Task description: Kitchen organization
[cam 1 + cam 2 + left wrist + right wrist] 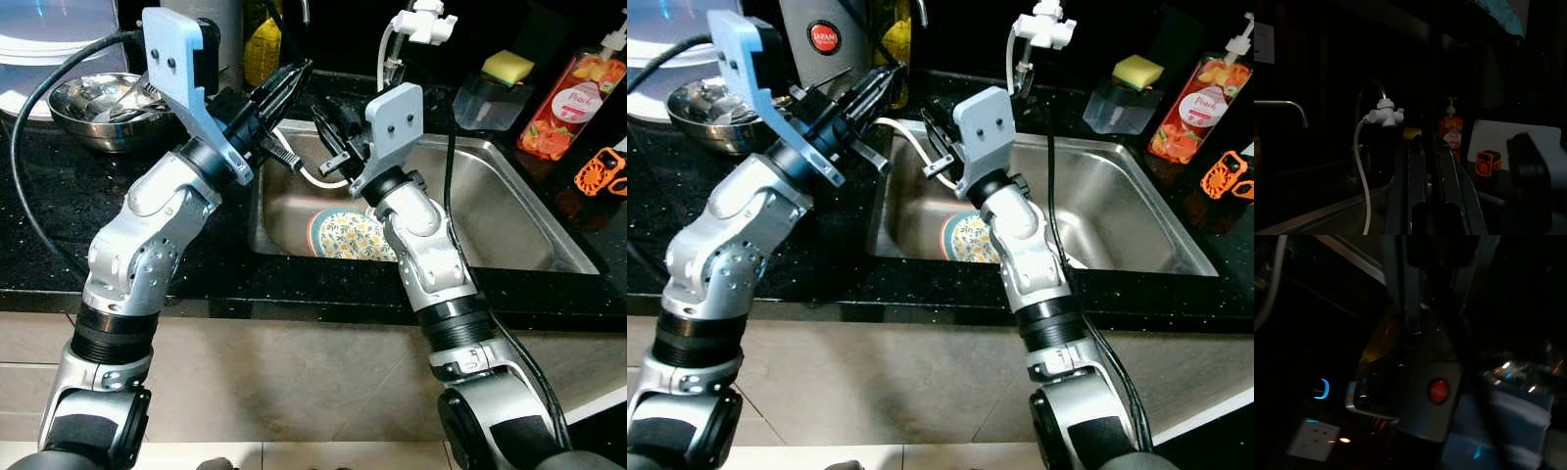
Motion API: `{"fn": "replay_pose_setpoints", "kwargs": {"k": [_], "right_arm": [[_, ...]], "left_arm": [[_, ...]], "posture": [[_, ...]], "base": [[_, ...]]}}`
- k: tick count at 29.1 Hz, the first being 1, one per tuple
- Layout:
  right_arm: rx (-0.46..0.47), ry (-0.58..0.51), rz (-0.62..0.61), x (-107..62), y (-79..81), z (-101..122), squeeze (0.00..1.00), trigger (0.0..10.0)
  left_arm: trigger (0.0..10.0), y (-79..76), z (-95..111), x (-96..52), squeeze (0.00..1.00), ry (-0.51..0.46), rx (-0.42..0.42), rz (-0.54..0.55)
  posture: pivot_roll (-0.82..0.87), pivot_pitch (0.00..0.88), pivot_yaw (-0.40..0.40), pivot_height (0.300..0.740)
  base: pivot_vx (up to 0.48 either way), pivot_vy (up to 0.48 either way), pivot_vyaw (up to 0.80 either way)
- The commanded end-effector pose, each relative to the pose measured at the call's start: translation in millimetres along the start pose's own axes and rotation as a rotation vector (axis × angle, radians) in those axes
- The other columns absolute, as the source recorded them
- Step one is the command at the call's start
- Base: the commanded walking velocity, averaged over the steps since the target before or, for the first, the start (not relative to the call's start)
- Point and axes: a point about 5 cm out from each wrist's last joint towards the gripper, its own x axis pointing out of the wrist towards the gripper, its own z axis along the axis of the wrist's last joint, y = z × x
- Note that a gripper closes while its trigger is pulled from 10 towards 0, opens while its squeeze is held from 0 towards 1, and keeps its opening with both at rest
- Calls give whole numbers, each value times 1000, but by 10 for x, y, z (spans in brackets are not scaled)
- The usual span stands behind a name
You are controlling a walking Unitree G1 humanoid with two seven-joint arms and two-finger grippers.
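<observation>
Both silver arms are raised over the far-left part of the rectangular stainless-steel sink [509, 211], which is set into a black speckled countertop [59, 206]. The left gripper [291, 80] is held above the sink's far-left corner, its two long black fingers drawn close together with only a narrow gap and nothing between them; the left wrist view shows them lying side by side, pointing toward the white plastic tap fitting [1385, 116]. The right gripper [331, 137] is held just right of it, above the sink's left half; its fingers are apart. A round plate with a yellow floral pattern and teal rim [345, 235] lies on the sink floor, near-left, partly hidden by the right arm. A white flexible hose [312, 178] runs along the sink's left wall. On the counter to the far left sits a round steel bowl holding utensils [103, 106]. At the far right stand a clear plastic holder with a yellow sponge [502, 83], an orange soap bottle with a pump [573, 101], and a small orange plastic item [601, 171].
</observation>
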Motion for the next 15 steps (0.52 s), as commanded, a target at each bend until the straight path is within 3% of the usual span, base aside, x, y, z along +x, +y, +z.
{"fn": "replay_pose_setpoints", "kwargs": {"k": [1,9,10,11,12,15], "right_arm": [[-9,17,-73,-34,-171,-24,0,0],[-22,34,-81,-34,-181,-57,0,0],[-11,61,-105,-27,-202,-82,0,0],[1,82,-123,-22,-220,-104,0,0],[15,99,-144,-17,-246,-122,0,10000],[67,119,-181,-14,-298,-144,0,10000]], "left_arm": [[10000,-25,-70,-18,0,41,-5,4],[10000,3,-158,-39,0,95,-1,32],[10000,30,-185,-57,1000,111,7,50],[10000,50,-211,-75,1000,126,4,62],[10000,64,-230,-96,1000,143,14,72],[10000,98,-264,-129,1000,181,11,105]], "posture": [[228,10,-124,740],[229,11,-124,740],[230,12,-123,740],[230,12,-123,740],[230,12,-123,740],[233,13,-122,740]], "base": [[0,0,0],[0,0,0],[0,0,0],[0,0,0],[0,0,0],[0,0,0]]}}
